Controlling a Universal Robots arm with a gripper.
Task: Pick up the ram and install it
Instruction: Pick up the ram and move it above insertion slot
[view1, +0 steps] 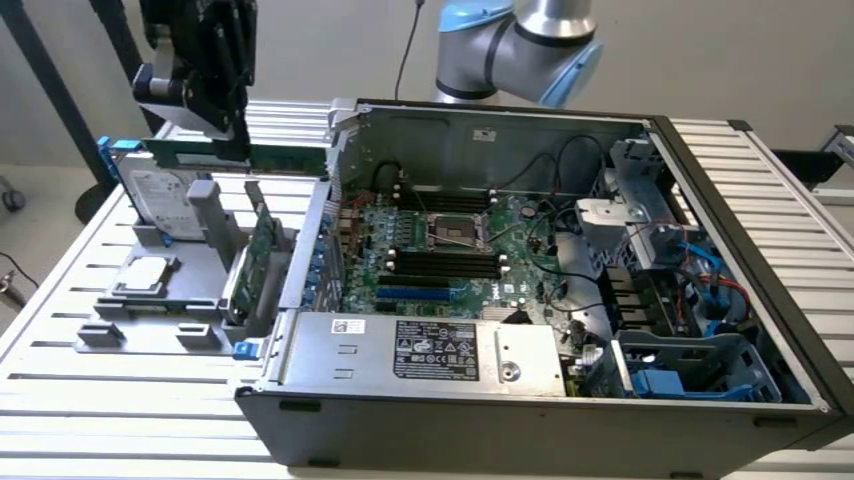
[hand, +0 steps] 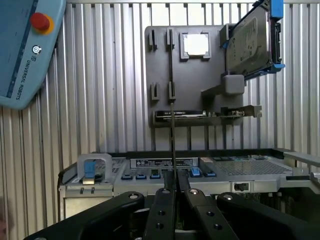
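The ram (view1: 287, 158) is a long thin green stick hanging level above the grey holder (view1: 200, 305) at the exterior view's left. My gripper (view1: 230, 150) is shut on it from above. In the wrist view the ram (hand: 172, 140) shows edge-on as a thin line running out from between the black fingers (hand: 164, 200) of the gripper (hand: 173, 189). The open computer case (view1: 494, 130) lies to the exterior view's right of the gripper. Its green motherboard carries long black slots (view1: 441, 262) that lie bare.
The holder (hand: 200, 80) carries a hard drive (view1: 158, 200), a silver processor chip (view1: 144, 275) and a larger green expansion card (view1: 260, 250) standing on edge. A power supply box (view1: 441, 350) and cables (view1: 694, 290) crowd the case. A teach pendant (hand: 25, 50) lies on the slatted table (view1: 120, 420).
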